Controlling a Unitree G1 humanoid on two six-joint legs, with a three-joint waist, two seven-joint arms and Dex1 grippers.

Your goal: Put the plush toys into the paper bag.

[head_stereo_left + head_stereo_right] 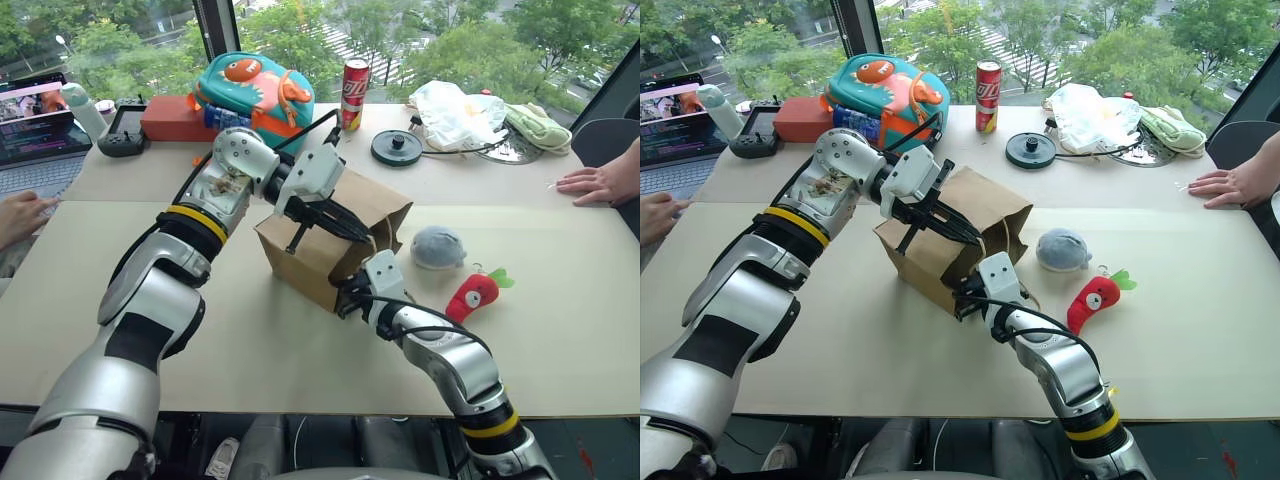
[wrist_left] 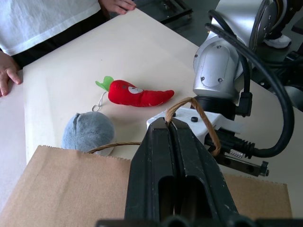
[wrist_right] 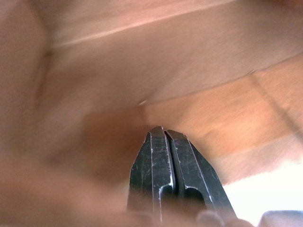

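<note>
On the beige surface (image 1: pixel 120 270), our left end effector (image 2: pixel 169 124) gripped the brown paper bag's (image 1: pixel 310 262) cord handle (image 2: pixel 201 116), holding it open; our clenched right end effector (image 3: pixel 163 133) probed inside.

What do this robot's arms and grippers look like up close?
Both arms are glossy silver shells with black joints and a yellow ring near each wrist. Black cables loop outside them. Each gripper, left and right, has two slim black fingers on a white mount.

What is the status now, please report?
Left tool shut on the paper bag's handle. Right tool shut, inside the paper bag. Grey toy and red toy on table, beside bag. Nothing blocking.
</note>
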